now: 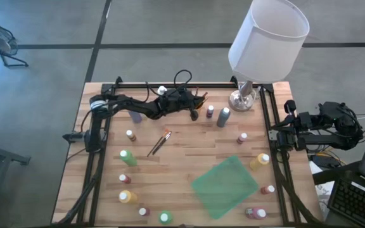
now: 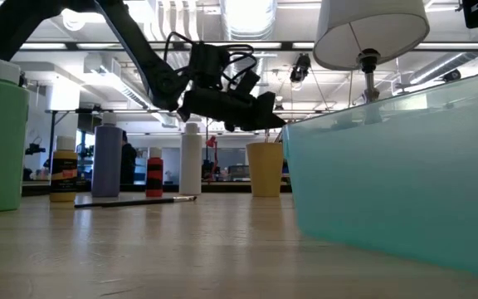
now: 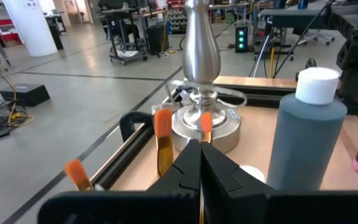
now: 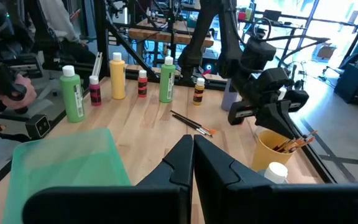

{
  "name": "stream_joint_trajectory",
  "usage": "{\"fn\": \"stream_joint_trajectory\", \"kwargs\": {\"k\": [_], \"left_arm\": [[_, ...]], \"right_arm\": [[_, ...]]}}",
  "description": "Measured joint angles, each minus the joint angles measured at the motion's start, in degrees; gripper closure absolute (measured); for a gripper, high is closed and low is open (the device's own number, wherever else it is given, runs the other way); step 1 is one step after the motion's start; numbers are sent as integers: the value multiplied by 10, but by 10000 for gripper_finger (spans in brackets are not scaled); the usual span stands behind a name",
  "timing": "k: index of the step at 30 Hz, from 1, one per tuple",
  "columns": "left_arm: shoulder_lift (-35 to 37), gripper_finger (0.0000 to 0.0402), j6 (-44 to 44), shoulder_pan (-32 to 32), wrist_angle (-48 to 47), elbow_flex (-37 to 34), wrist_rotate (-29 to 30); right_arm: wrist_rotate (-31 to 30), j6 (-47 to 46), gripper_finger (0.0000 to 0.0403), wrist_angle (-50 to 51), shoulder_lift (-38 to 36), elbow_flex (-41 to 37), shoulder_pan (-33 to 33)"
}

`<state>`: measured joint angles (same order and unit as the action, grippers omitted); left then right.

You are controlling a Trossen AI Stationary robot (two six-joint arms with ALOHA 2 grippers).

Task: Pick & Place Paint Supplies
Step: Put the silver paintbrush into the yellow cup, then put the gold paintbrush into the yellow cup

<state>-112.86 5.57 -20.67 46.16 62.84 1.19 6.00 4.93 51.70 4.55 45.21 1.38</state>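
Left gripper (image 1: 199, 99) hangs over the table's far edge — fingers shut, holding a brush. The two brushes (image 1: 160, 142) lie on the bare wood toward the near side of it, long axes diagonal; they suit this arm. Right gripper (image 4: 190, 152) — also shut, empty — waits off the right edge.

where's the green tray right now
In the high view, the green tray lies on the table's near right part, between the yellow bottle and the red bottle.
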Motion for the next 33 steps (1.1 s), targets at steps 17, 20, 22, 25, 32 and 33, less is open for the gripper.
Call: {"fn": "stream_joint_trajectory", "kwargs": {"k": [17,20,22,25,32,33], "left_arm": [[7,339,-3,0,-69,20,7],[16,326,-2,0,-87,31,9],[23,319,-2,0,-99,38,13],[41,314,-1,0,-122,44,14],[102,314,2,3,-187,54,14],[110,314,2,4,-198,55,14]], "right_arm": [[0,0,394,0,0,0,0],[0,0,394,0,0,0,0],[0,0,394,0,0,0,0],[0,0,394,0,0,0,0],[0,0,394,0,0,0,0],[0,0,394,0,0,0,0]]}}
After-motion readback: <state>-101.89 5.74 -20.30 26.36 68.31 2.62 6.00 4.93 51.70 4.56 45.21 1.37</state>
